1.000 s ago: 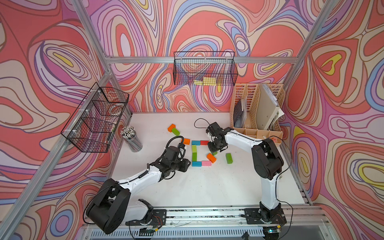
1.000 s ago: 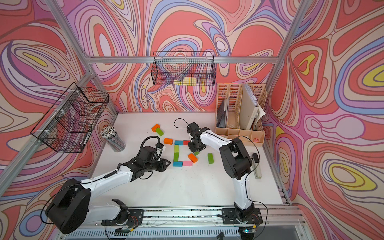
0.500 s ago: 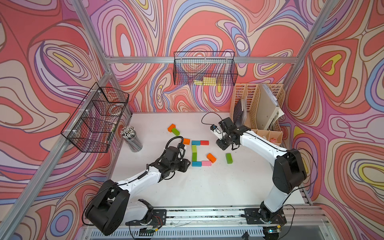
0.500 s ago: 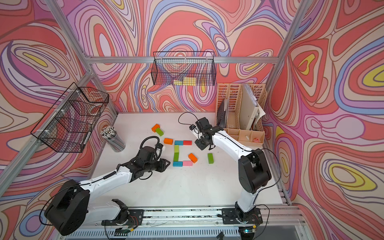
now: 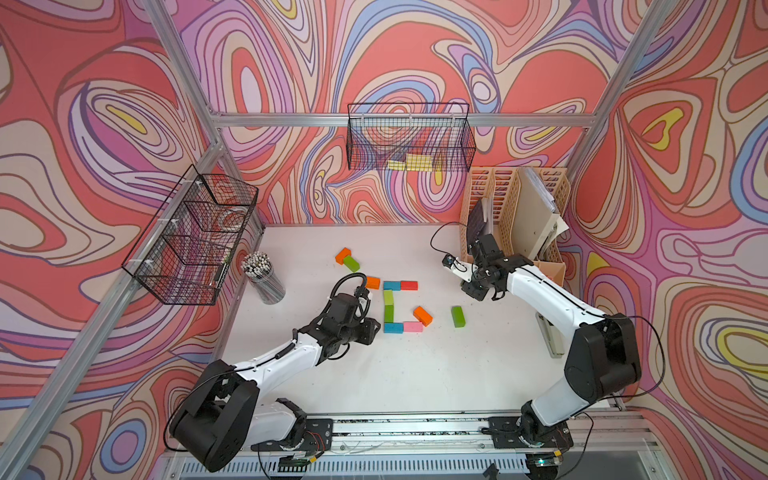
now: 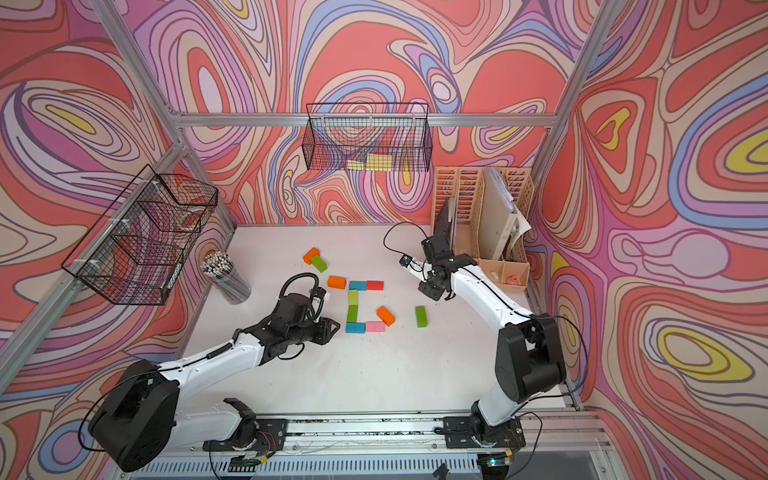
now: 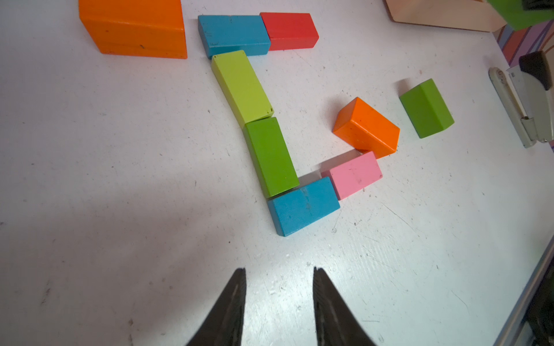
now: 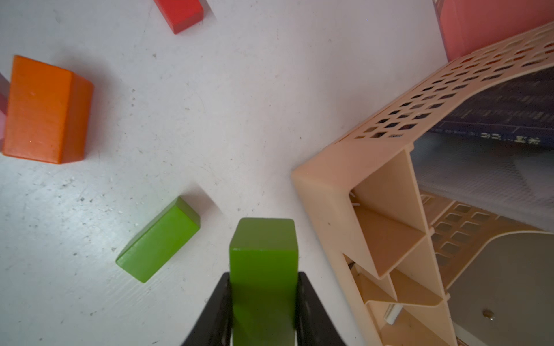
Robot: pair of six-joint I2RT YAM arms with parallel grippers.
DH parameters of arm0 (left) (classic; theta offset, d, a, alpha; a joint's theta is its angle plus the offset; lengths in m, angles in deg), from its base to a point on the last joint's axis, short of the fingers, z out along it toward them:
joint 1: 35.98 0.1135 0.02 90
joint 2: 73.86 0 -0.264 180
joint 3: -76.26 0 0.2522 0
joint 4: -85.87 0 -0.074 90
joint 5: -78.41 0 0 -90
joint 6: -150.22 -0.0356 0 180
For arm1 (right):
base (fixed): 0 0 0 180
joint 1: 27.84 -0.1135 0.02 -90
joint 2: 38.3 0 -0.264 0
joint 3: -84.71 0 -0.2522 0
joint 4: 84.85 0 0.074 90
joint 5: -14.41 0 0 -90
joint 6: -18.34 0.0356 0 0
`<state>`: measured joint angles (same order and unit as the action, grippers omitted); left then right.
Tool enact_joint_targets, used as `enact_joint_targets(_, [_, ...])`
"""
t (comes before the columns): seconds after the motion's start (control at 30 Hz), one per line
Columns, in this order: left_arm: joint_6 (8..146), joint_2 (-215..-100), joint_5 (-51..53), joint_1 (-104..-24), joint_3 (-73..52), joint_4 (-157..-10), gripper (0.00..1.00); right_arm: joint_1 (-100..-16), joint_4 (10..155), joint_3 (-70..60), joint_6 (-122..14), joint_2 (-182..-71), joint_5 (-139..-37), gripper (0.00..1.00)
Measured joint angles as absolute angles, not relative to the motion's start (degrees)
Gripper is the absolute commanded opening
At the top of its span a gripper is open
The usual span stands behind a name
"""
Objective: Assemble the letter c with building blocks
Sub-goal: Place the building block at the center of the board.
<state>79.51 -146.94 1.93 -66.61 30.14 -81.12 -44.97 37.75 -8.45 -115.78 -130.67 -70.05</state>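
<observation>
Building blocks lie in a C shape mid-table: blue (image 5: 392,285) and red (image 5: 409,285) on top, light green (image 5: 388,297) and green (image 5: 389,313) down the side, blue (image 5: 393,328) and pink (image 5: 413,327) below. Loose orange (image 5: 423,316) and green (image 5: 458,316) blocks sit beside it, and more orange and green blocks (image 5: 351,263) lie behind. My left gripper (image 7: 279,271) is open and empty, just left of the lower blue block (image 7: 302,206). My right gripper (image 8: 264,275) is shut on a green block (image 8: 263,248), raised near the organiser.
A beige file organiser (image 5: 515,216) stands at the back right, close to my right gripper (image 5: 478,289). A stapler (image 5: 548,336) lies by the right edge. A pencil cup (image 5: 264,278) stands at the left, under a wire basket (image 5: 191,241). Another wire basket (image 5: 409,141) hangs on the back wall.
My right arm has swung right, away from the block cluster toward the organiser, carrying the green block. The left arm has stayed put.
</observation>
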Motion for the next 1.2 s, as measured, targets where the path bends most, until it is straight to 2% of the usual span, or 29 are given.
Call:
enact_joint_targets(0.4, [79.29,-145.1,2.76,-66.61,30.71,-81.93,0.4,-40.53,42.37,-12.01,-130.57,-133.54,-74.66,0.11])
enact_joint_targets(0.6, [78.9,-145.12,2.76,-66.61,30.73,-81.93,0.4,-39.94,43.96,-11.97,-134.44,-139.29,-75.82,0.1])
enact_joint_targets(1.2, [77.89,-145.12,1.8,-66.61,30.73,-81.91,0.4,-38.67,44.14,-8.52,-139.69,-143.7,-84.91,0.1])
